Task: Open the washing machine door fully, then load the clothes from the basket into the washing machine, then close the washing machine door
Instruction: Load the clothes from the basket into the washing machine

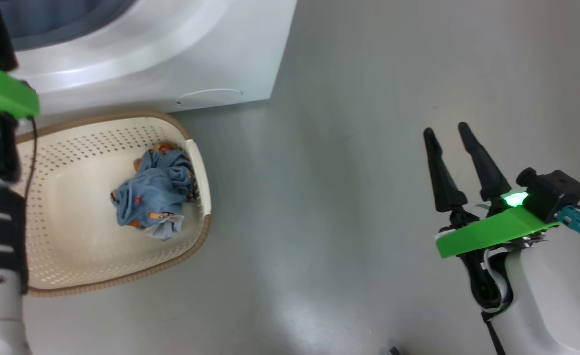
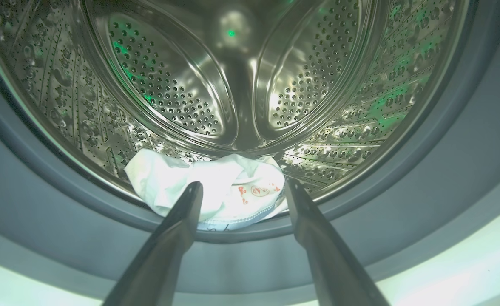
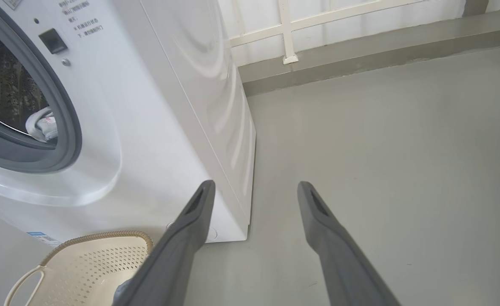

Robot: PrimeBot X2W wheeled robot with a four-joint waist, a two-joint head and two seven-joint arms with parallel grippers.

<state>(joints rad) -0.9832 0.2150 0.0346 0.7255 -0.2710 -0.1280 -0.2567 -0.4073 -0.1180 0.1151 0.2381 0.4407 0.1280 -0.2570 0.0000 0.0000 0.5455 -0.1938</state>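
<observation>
The washing machine (image 1: 231,49) stands open, its steel drum (image 2: 241,85) ringed by a grey-blue gasket (image 2: 445,178). My left gripper (image 2: 243,185) is open at the drum's mouth. Just past its fingertips a cream-white garment (image 2: 216,187) lies on the drum's front lip, also seen as a white bundle (image 3: 44,125) in the right wrist view. The basket (image 1: 73,222) sits on the floor before the machine, holding crumpled light blue clothes with orange prints (image 1: 154,192). My right gripper (image 1: 444,129) hovers open and empty over bare floor, far right of the basket. The washing machine door is out of view.
The left arm's green mount (image 1: 1,91) hangs over the basket's left side. A round cap (image 1: 208,97) marks the machine's lower corner. Grey floor (image 1: 344,197) stretches right of the machine to a low kerb and white railing (image 3: 288,38).
</observation>
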